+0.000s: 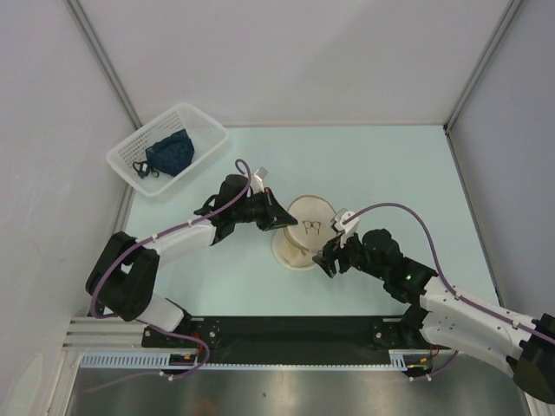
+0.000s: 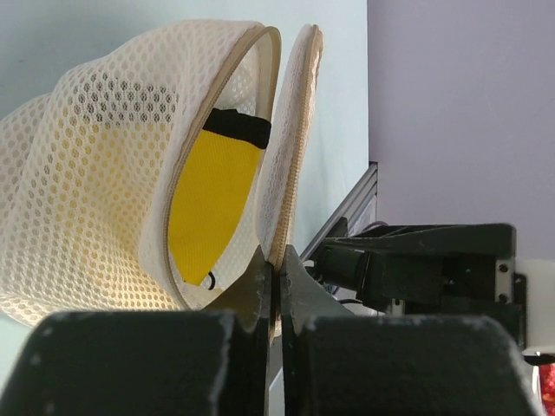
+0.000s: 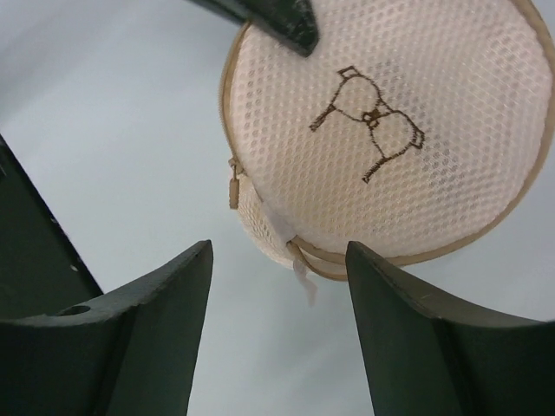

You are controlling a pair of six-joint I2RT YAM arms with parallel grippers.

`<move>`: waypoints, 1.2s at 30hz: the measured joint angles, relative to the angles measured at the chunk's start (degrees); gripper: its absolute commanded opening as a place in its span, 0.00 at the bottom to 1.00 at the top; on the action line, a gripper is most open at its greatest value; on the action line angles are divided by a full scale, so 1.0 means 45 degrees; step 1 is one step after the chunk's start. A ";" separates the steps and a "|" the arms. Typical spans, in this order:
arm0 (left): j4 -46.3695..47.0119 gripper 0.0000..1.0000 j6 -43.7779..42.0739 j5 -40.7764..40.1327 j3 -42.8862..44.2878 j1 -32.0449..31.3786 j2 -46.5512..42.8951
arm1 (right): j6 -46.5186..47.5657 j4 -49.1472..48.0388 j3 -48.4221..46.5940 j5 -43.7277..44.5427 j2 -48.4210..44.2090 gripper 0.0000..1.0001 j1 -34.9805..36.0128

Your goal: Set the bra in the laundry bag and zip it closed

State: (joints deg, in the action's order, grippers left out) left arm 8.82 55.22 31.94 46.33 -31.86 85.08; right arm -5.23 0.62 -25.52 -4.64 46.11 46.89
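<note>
The cream mesh laundry bag (image 1: 293, 250) sits just ahead of the right pincer (image 3: 277, 260), lid ajar, rim pinched by the left pincer (image 2: 277, 276); the yellow bra (image 2: 212, 204) sits inside.

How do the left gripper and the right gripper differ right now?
The left gripper is shut, pinching the rim of the laundry bag; the right gripper is open, holding nothing. The left gripper is at the bag's left side, the right gripper at its near right. Both are dark and close to the bag.
</note>
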 measured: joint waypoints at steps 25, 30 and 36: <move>-0.0427 0.57 -0.0855 0.0850 0.0068 0.0374 0.0068 | 0.6737 -0.5566 0.0976 0.5829 0.4425 0.03 0.3716; -0.1846 0.67 -0.2030 -0.1156 -0.0039 0.0282 -0.1248 | 0.6504 -0.5289 0.0923 0.5323 0.4342 0.00 0.3240; -0.2589 0.43 -0.3691 -0.5498 -0.1360 -0.1511 -0.6237 | 0.5309 -0.3740 0.0330 0.4182 0.3891 0.00 0.2939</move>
State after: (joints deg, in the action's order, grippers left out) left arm -2.83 38.61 7.20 40.21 -38.65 57.01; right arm 18.65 -16.21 -24.03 14.17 63.61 60.12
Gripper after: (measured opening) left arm 0.462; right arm 0.046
